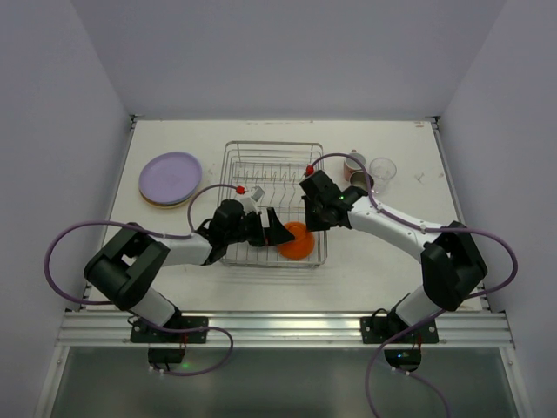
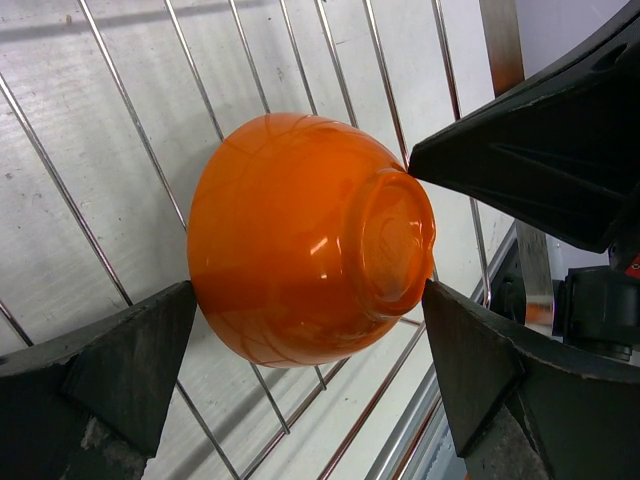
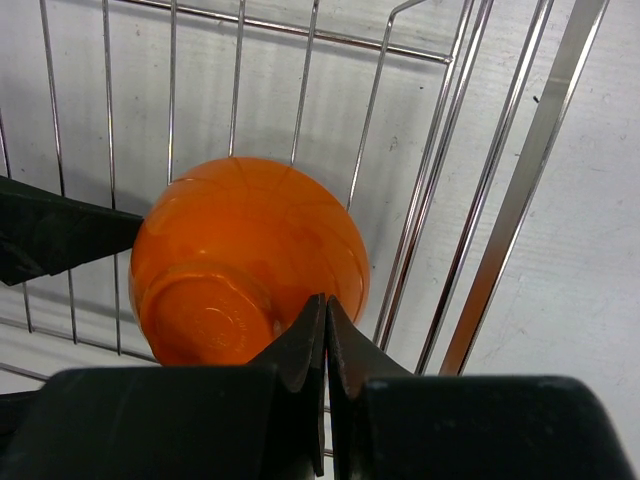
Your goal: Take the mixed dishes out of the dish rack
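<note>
Silver wire dish rack sits mid-table, nearly unloaded. Plates are stacked outside it at the left, lavender on top. Orange bowl is the only dish left inside, tipped over in the near right corner. Pink mug and clear glass stand right of the rack. Left gripper spreads wide around the bowl, not gripping; right gripper is closed and empty, tips against the bowl.

Bright, even, diffuse light fills the white enclosure. Small white glare spots sit on the orange bowl; the dish rack wires throw soft grey shadows on the table. Both wrist views are sharp on the bowl.
</note>
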